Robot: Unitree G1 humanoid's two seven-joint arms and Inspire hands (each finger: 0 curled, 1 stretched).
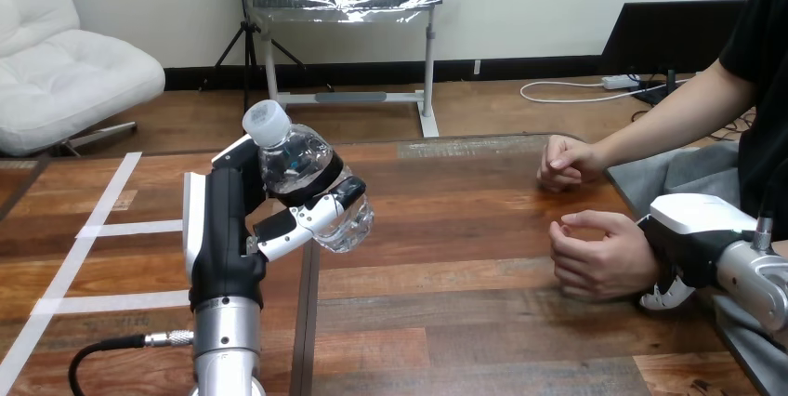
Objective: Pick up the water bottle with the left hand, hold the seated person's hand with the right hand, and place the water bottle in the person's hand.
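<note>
Robot's left hand (228,229) clamped round a clear plastic water bottle with a white cap and dark label band (297,159), which it holds tilted above the brown wooden table (446,257), cap toward the far side. The robot's right hand (692,229) lies against the wrist of the person's nearer hand (599,257), at the view's right; whether it grips that wrist cannot be told from here. The person's nearer hand is loosely curled, palm not offered; the person's farther hand (565,164) rests in a fist on the table, well apart from the bottle. The step in hand appears to be the carry across. To do it well, keep the bottle's body clear of the table, bring it toward the nearer hand, and release only once that hand has opened and closed round it.
</note>
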